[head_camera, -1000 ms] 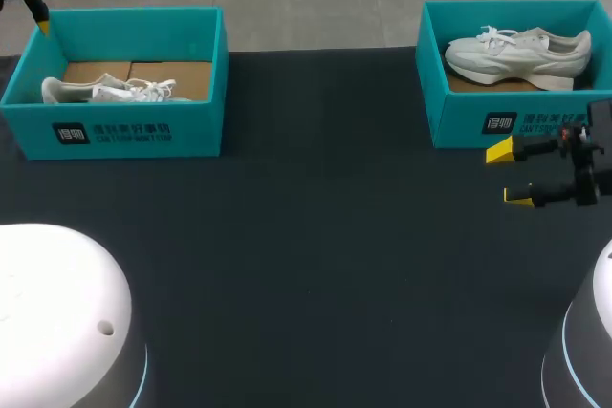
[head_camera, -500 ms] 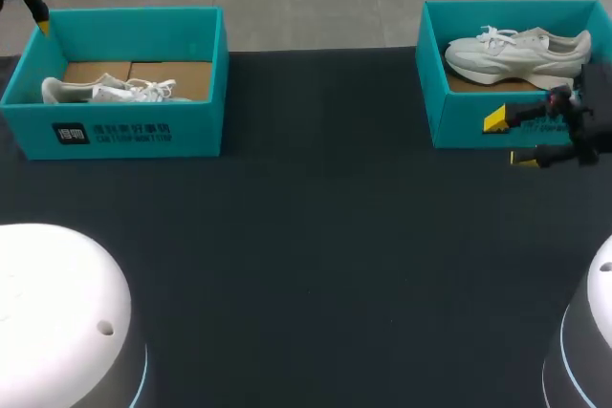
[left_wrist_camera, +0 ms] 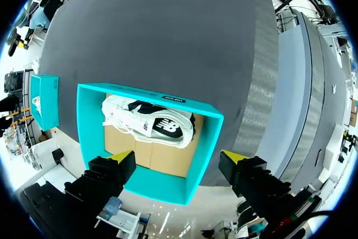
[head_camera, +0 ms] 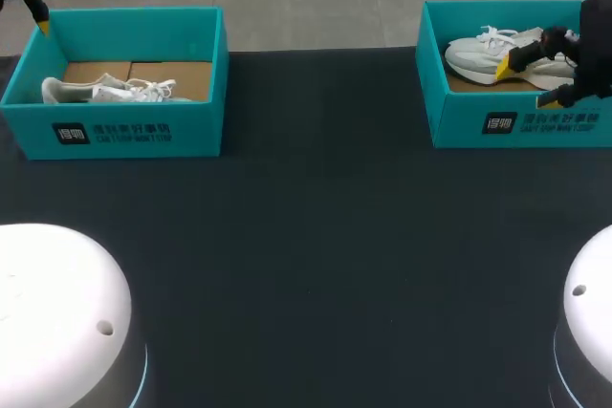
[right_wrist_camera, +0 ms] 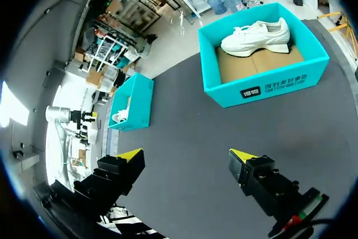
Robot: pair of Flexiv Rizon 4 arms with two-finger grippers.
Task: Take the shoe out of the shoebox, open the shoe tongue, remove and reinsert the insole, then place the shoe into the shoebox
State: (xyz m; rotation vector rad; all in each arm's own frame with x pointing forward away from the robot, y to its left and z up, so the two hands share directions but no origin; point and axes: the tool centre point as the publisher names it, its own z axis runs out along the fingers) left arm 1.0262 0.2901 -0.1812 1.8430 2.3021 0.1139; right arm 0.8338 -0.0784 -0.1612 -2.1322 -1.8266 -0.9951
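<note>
teal right shoebox (head_camera: 459, 121) and left shoebox (head_camera: 201, 121), white shoe (head_camera: 478, 53) in the right one, black table (head_camera: 316, 236).

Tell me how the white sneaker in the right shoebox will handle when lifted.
The sneaker probably feels light: thick foam-looking sole. Its upper likely gives when the right hand squeezes, while the sole stays stiff. Loose laces may dangle or snag on the shoebox wall.
</note>
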